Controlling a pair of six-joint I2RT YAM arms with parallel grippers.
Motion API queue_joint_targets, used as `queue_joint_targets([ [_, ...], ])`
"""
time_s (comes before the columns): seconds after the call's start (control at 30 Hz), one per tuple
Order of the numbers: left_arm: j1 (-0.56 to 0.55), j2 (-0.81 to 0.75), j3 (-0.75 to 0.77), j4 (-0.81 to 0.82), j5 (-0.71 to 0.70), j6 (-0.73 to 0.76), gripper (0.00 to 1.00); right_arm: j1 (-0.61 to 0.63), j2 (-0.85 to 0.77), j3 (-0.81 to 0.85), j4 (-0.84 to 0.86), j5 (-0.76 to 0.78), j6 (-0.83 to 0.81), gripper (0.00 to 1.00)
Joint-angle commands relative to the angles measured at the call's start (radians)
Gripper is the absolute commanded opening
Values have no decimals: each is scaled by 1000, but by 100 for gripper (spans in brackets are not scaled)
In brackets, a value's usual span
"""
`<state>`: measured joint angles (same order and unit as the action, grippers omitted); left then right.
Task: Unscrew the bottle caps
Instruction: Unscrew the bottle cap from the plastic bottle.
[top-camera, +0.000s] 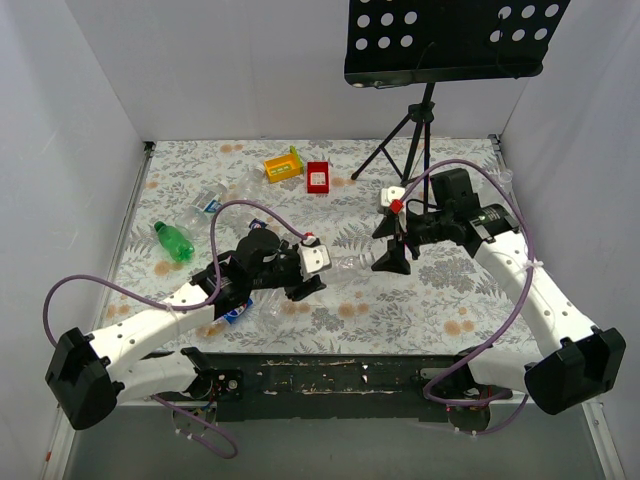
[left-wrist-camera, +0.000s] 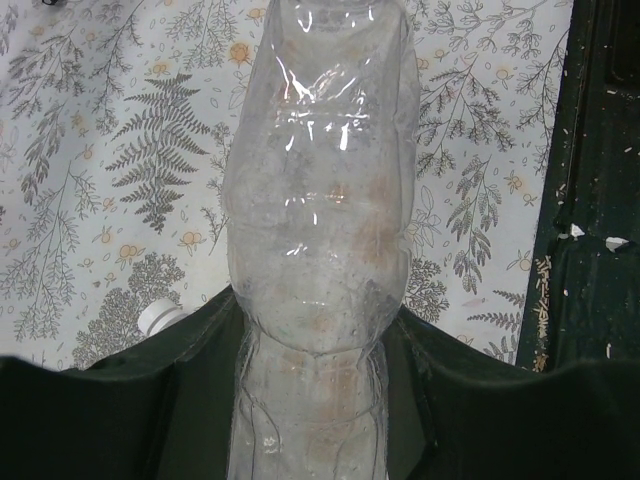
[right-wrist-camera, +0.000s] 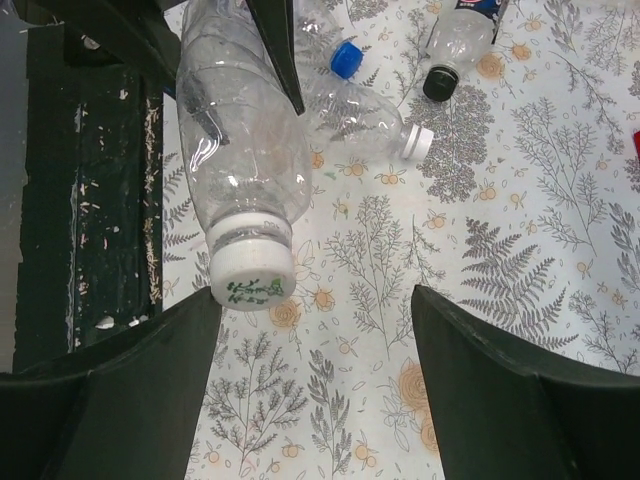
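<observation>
White cap (right-wrist-camera: 250, 275), centre-left in the right wrist view, sits beside the released right hand (right-wrist-camera: 315, 325) — left hand (left-wrist-camera: 315, 350) grasps the clear bottle (left-wrist-camera: 320, 200).

Dial centred on the worktop (top-camera: 450, 290). Two trays (top-camera: 283, 165) (top-camera: 318, 177) lie at 12 o'clock; a tripod (top-camera: 418, 135) stands at 1 o'clock; several bottles lie around 9 o'clock. Another bottle (right-wrist-camera: 245, 150) sits at centre in the left jaws, its cap (right-wrist-camera: 252, 275) pointing to 3 o'clock, toward the right jaws.
</observation>
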<state>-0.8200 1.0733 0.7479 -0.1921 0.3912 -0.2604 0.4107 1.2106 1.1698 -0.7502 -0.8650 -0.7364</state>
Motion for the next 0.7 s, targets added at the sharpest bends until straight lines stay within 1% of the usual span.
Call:
queue_joint_targets([
  [0.0,-4,-38,-9,19,-3,3,0,-29,-23,48,-46,8,14,84],
  [0.17,-2,-41,-9,19,-6,4,0,-55,-51,44,-63,9,17,86],
  [0.33,-2,-39,-5,22,-11,3,0,-88,-66,25,-61,-40,49,86],
  [0.5,-4,-41,-4,25,-20,3,0,-127,-69,-2,-51,-106,115,87],
  [0.67,-2,-39,-2,29,-23,3,0,-170,-66,-33,-26,-169,215,86],
])
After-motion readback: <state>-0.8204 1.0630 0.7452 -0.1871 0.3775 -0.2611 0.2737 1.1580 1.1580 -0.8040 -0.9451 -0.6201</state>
